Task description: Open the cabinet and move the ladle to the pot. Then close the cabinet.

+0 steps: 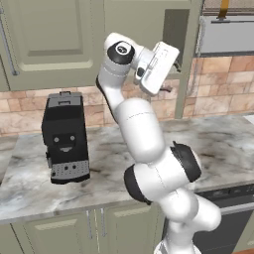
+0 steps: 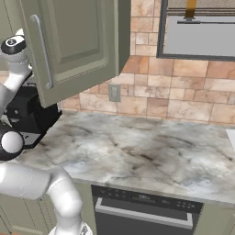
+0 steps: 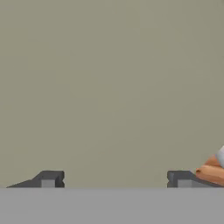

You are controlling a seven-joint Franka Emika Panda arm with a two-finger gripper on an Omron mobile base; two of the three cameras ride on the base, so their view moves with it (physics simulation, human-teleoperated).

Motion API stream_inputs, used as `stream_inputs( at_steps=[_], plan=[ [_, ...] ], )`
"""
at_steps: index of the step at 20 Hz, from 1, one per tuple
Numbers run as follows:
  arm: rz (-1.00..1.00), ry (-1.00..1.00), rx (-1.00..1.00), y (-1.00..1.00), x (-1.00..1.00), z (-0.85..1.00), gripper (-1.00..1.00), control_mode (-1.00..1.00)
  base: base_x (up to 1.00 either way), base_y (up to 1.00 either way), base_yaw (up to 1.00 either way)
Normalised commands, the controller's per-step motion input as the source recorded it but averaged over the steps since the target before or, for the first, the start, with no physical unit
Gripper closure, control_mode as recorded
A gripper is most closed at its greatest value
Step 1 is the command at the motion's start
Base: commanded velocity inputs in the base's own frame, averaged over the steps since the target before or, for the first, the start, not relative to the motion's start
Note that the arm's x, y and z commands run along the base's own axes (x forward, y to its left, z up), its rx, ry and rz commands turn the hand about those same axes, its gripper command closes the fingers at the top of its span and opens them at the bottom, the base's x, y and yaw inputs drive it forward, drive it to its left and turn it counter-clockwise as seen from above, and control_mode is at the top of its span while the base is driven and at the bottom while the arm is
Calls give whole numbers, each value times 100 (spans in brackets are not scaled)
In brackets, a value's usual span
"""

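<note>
fingertips: my two dark tips stand wide apart, nothing between them.
ladle: brown piece just beside my right tip.
cabinet: door swung open, my hand at its inner face.
coffee machine: on the counter.

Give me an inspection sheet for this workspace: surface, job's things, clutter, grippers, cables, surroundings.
Surface: marbled stone counter, mostly bare.
Job's things: cabinet door swung open, silver bar handle on it; a brown piece, probably the ladle, sits beside one fingertip in the hand view; pot nothing seen.
Clutter: black coffee machine on the counter.
Grippers: gripper open, at the inner face of the cabinet door, holding nothing.
Cables: nothing seen.
Surroundings: brick-tile backsplash, wall outlet, dishwasher front below the counter.
</note>
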Motion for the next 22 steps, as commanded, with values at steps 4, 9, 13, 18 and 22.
stream_inputs(
  at_steps=[4,9,13,18,22],
  plan=[
    [0,-23,9,-83,-25,-13,-100,-100,0,0,0],
    [0,-37,3,-89,-6,-27,-100,-100,0,0,0],
    [4,-52,0,-67,4,-40,-100,-100,0,0,0],
    [4,-37,0,-29,0,-26,-100,-100,0,0,0],
    [0,-3,2,-3,0,0,-100,-100,0,0,0]
  ],
)
